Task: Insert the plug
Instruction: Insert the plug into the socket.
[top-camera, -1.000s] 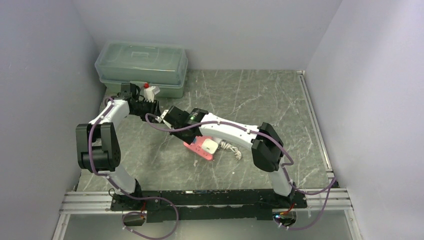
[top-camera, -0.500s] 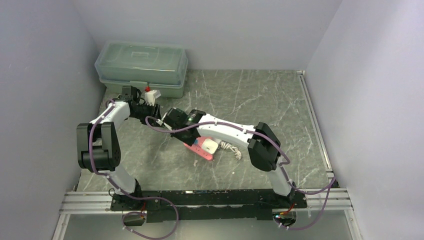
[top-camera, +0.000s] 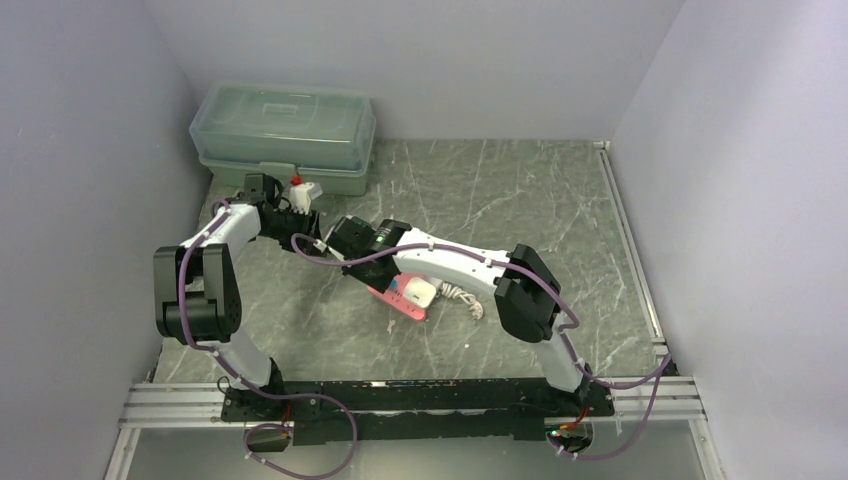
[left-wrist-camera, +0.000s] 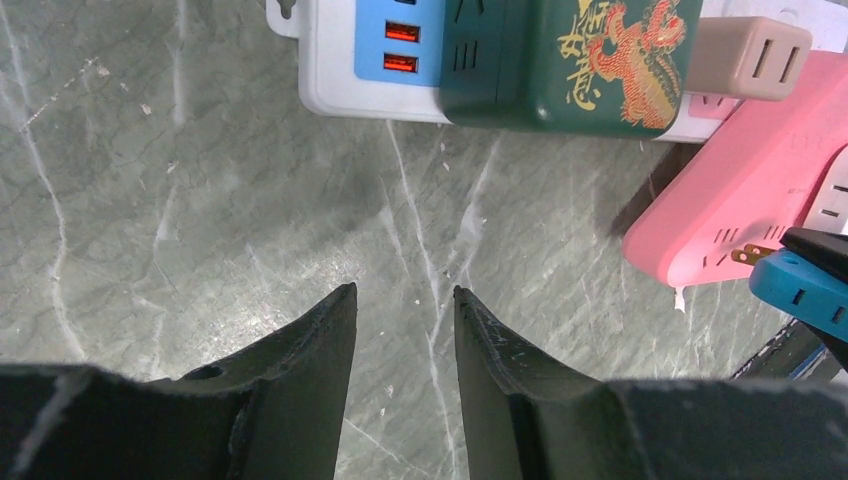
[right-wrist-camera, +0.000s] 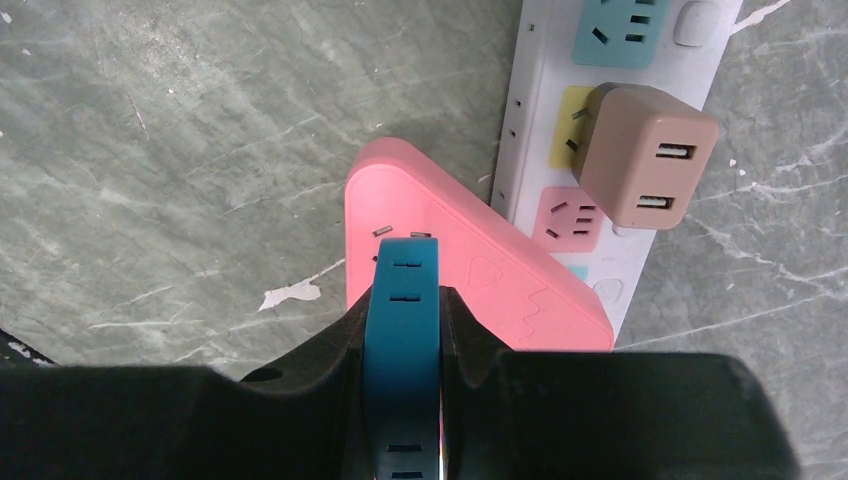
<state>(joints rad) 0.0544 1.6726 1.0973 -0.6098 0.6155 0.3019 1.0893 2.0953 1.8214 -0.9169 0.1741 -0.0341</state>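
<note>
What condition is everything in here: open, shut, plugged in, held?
Left pincer, open, empty.
Right pincer, shut on the blue plug.
Blue plug, held, prongs bare over pink power strip, not inserted.
Pink power strip, lying flat, overlapping white power strip.
Tan adapter, plugged into white power strip.
Green adapter, seated on white power strip.
Storage box, lid on.

Two arms show, the left arm (top-camera: 215, 232) and right arm (top-camera: 455, 262), with two strips, a pink strip (right-wrist-camera: 480, 290) and white strip (left-wrist-camera: 325, 60), one blue plug (right-wrist-camera: 402, 330), one tan adapter (right-wrist-camera: 645, 155), one green adapter (left-wrist-camera: 590, 60) and one bin (top-camera: 285, 125).
</note>
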